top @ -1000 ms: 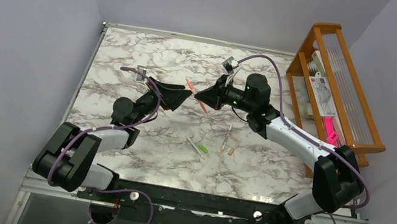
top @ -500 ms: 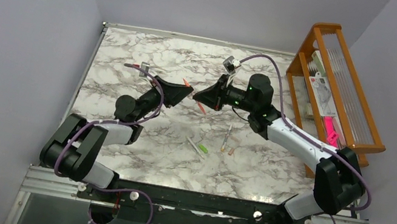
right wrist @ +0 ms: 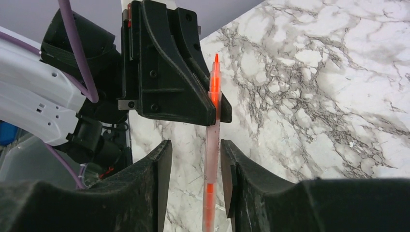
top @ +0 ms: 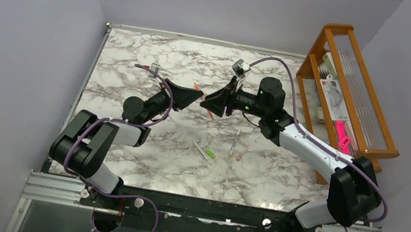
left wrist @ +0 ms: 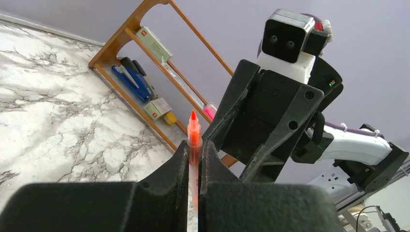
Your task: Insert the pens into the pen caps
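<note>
1. Recording two grippers facing each other tip to tip above the middle of the marble table [top: 137, 53], both hanging clear of its surface.
2. Finding the left gripper [left wrist: 195, 145] pressed together and pinching the orange-red pen [left wrist: 194, 133] just behind its coloured front section, with both pads bearing flat on the barrel.
3. Finding the right gripper [right wrist: 193, 150] spread, with its fingers [right wrist: 159, 174] standing either side of the same pen's pale barrel. Seeing a clear gap on one side and the other finger sitting just beside the barrel; not being able to tell whether it is touching.
4. Placing the orange-red pen in the air between the two grippers: pointed nib uncapped and sticking out past the left fingertips, rear end running down between the right fingers.
5. Logging a whitish pen [top: 200, 147] lying on the table nearer the arm bases, with a green cap [top: 211, 154] lying loose just beside it.
6. Logging a second whitish pen [top: 236, 139] lying a little to the right of the first, with a tan-orange cap [top: 239, 156] resting just beside its near end.
7. Noting a wooden rack [top: 332, 33] standing at the right edge of the table and holding assorted stationery.
</note>
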Available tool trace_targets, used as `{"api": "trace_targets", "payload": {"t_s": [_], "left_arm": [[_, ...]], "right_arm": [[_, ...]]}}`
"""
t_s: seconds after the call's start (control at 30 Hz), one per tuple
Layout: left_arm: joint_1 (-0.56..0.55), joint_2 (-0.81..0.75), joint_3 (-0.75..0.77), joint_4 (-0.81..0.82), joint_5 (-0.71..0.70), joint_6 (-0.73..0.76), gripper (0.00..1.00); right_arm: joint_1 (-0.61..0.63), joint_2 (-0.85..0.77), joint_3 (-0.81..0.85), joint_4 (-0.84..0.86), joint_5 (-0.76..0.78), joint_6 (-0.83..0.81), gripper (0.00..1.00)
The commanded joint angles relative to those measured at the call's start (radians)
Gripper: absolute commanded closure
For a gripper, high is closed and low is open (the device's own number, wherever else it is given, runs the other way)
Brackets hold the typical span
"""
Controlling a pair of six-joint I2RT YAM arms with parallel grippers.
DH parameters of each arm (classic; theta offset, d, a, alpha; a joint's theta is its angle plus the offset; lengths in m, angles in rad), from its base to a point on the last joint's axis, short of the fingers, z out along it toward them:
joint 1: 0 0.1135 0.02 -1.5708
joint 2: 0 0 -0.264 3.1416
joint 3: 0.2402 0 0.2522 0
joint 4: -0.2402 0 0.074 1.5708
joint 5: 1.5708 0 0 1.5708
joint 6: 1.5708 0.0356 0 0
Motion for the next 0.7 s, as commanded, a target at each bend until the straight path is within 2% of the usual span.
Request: {"api": "trace_targets", "payload": {"t_s": [0.0,0.33,0.43,0.47,0.53,0.57,0.63,0.67], "left_arm": [[-0.005,0.001,0.031,0.127,0.037,-0.008,1.0],[-0.006,-0.017,0.053,0.102,0.038,-0.005,1.0],[-0.006,-0.018,0.05,0.1,0.035,-0.005,1.0],[-0.006,-0.018,0.049,0.1,0.035,-0.006,1.0],[-0.007,-0.018,0.044,0.1,0.036,-0.005,1.0],[-0.007,-0.018,0.044,0.1,0.036,-0.004,1.0],[-0.008,-0.018,0.039,0.108,0.037,-0.001,0.98],[-0.009,-0.016,0.032,0.13,0.036,0.007,0.9]], "right_arm": [[0.005,-0.045,-0.01,-0.053,0.02,-0.047,0.58],[0.005,-0.05,-0.069,-0.09,0.04,-0.081,0.59],[0.006,-0.052,-0.082,-0.082,0.039,-0.077,0.68],[0.006,-0.054,-0.084,-0.081,0.039,-0.077,0.74],[0.005,-0.058,-0.084,-0.077,0.037,-0.075,0.95],[0.006,-0.061,-0.083,-0.073,0.033,-0.07,0.98],[0.006,-0.067,-0.088,-0.046,0.017,-0.055,0.99],[0.005,-0.069,-0.093,-0.026,0.011,-0.039,0.99]]}}
